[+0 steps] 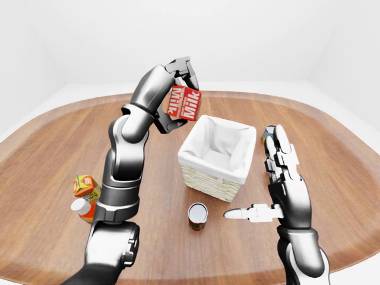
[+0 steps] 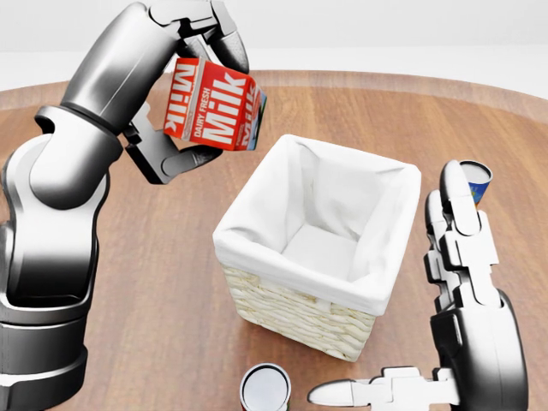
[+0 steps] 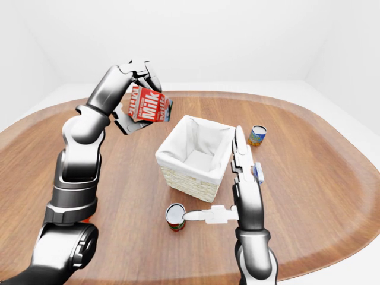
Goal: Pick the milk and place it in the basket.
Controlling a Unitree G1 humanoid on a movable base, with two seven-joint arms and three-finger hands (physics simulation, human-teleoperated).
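A red milk carton [image 2: 214, 104] hangs in the air, tilted, with my left hand [image 2: 190, 94] shut on it. It sits above and just left of the basket's upper-left corner in the head view. The wicker basket [image 2: 291, 312] has a white cloth lining [image 2: 330, 218] and holds nothing that I can see. My right hand [image 2: 428, 342] stands open to the right of the basket, fingers pointing up and thumb stretched out to the left, holding nothing.
A can with a white lid [image 2: 265, 388] stands just below the basket. A blue can [image 3: 257, 135] stands at the basket's right, behind my right hand. An orange carton [image 1: 85, 185] and a white-capped bottle [image 1: 81, 208] lie at the left of the wooden table [image 1: 53, 148].
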